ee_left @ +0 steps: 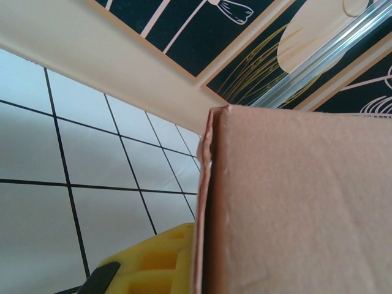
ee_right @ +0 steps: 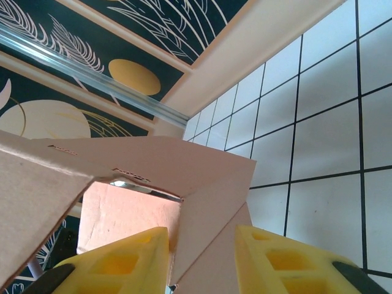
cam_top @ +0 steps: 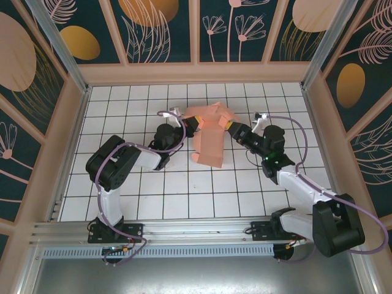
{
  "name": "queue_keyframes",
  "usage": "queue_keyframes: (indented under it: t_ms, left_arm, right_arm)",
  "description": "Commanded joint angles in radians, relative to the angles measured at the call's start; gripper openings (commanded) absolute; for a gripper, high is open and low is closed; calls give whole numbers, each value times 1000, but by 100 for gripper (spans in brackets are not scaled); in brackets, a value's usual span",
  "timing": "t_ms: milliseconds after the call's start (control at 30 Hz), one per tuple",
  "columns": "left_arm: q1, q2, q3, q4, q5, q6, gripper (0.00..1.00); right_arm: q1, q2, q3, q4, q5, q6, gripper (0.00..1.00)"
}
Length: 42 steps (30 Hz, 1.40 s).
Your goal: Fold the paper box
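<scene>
The salmon-pink paper box (cam_top: 208, 146) stands partly folded in the middle of the tiled floor, with flaps raised at its far end. My left gripper (cam_top: 191, 125) is shut on the box's left wall. In the left wrist view one yellow finger (ee_left: 147, 263) presses against the card's edge (ee_left: 205, 202), and the other finger is hidden behind the card. My right gripper (cam_top: 233, 127) reaches the box's right flap from the right. In the right wrist view its fingers (ee_right: 122, 263) stand apart with a creased flap of the box (ee_right: 208, 184) between them.
White tiles (cam_top: 153, 184) with black lines cover the floor. Peach-coloured walls (cam_top: 196, 72) with dark patterned panels enclose it at the back and on both sides. The arm bases sit on a metal rail (cam_top: 196, 229) at the near edge.
</scene>
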Motion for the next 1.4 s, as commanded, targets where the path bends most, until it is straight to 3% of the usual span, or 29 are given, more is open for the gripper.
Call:
queue_keyframes:
  t_ms: [0,200,333,400,533,567,633,700,733,767,867,900,967,1067,1367]
  left_arm:
    - [-2,12,11,40,13,3,0]
    - [-3,12,9,38,10,7,0]
    - [-3,6,4,32,1,17,0]
    - [-3,3,0,28,-7,26,0]
    - [-2,7,3,21,-15,36,0]
    - [-3,10,4,20,-15,36,0]
    - [-3,15,6,20,-13,36,0]
    - [-2,20,6,20,-15,36,0]
    - [-3,20,6,20,-15,36,0]
    - [-2,21,6,20,-15,36,0]
    - [-3,18,4,22,-15,35,0]
    - [-3,15,2,22,-17,32,0]
    - [-3,7,-7,33,-22,28,0]
    - [-2,-11,-14,9,-55,43,0]
    - [-2,-22,27,-162,-230,112,0]
  right_arm:
    - [19,37,53,-5,-20,-14,34]
    - [47,91,101,-10,-33,-25,32]
    - [47,95,107,-49,-7,-36,20]
    - [47,89,110,-69,3,-39,0]
    - [48,84,128,-112,7,-48,0]
    - [49,81,132,-124,20,-47,4]
    - [51,78,133,-130,36,-58,29]
    - [52,81,133,-121,30,-59,34]
    - [53,86,133,-117,23,-59,23]
    - [54,89,135,-114,17,-60,0]
    - [56,98,137,-117,13,-63,0]
    - [56,97,138,-119,15,-64,2]
    - [56,78,132,-126,44,-78,35]
    - [54,21,119,-156,121,-116,55]
    - [54,-121,217,-367,277,-262,63]
